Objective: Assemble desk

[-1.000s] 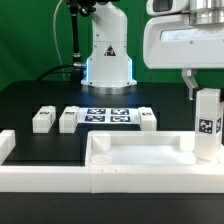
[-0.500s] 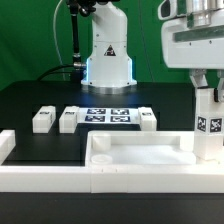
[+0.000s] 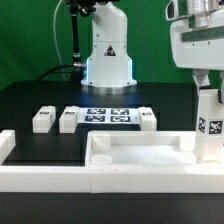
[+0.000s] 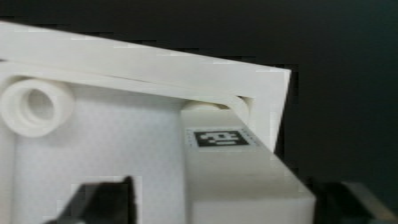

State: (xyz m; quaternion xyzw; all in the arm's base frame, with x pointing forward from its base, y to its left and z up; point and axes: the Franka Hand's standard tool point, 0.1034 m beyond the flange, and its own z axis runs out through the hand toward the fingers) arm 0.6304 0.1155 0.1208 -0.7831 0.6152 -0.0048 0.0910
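The white rimmed tabletop panel (image 3: pixel 140 160) lies at the front. One white tagged leg (image 3: pixel 208 125) stands upright at its corner on the exterior view's right. My gripper (image 3: pixel 207 88) is directly above that leg. In the wrist view the gripper (image 4: pixel 217 205) is open: its dark fingers (image 4: pixel 102 200) straddle the leg (image 4: pixel 231 180), with a gap on one side. The tabletop (image 4: pixel 125 60) shows a round hole (image 4: pixel 36 103) there. Three loose legs (image 3: pixel 43 119) (image 3: pixel 69 118) (image 3: pixel 147 118) lie behind the panel.
The marker board (image 3: pixel 108 116) lies between the loose legs. A long low white border rail (image 3: pixel 40 178) runs along the front on the exterior view's left. The robot base (image 3: pixel 108 60) stands at the back centre.
My gripper has moved toward the exterior view's right and now sits over the standing leg. The leg has turned in place; the tabletop and loose legs have not moved.
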